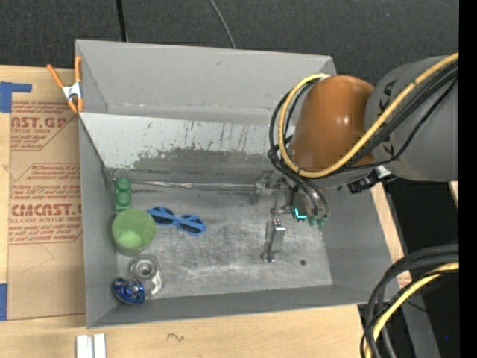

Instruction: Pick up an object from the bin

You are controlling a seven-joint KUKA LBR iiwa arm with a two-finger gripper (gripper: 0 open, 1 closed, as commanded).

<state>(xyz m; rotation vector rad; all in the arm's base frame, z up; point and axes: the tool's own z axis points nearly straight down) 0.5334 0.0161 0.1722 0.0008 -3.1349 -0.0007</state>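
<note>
**Nothing lifted yet: gripper low over bare floor**

All four things lie on the left side of the bin (223,118), so the whole pick is still to do. Nearest the arm is a flat blue spectacle-shaped piece (177,220), left of centre. Just beside it on the left is a round green thing (133,229). A small green bottle-like thing (122,192) stands behind that, and a clear-and-blue thing (138,280) lies in the near left corner.

The gripper (271,246) hangs low over scratched bare floor right of centre, well apart from the blue piece. Nothing shows in its grasp, and I cannot tell whether it is released or clenched.

Open floor lies between the gripper and the blue piece. The other three things sit near the left wall, which I judge would crowd an approach.
</note>
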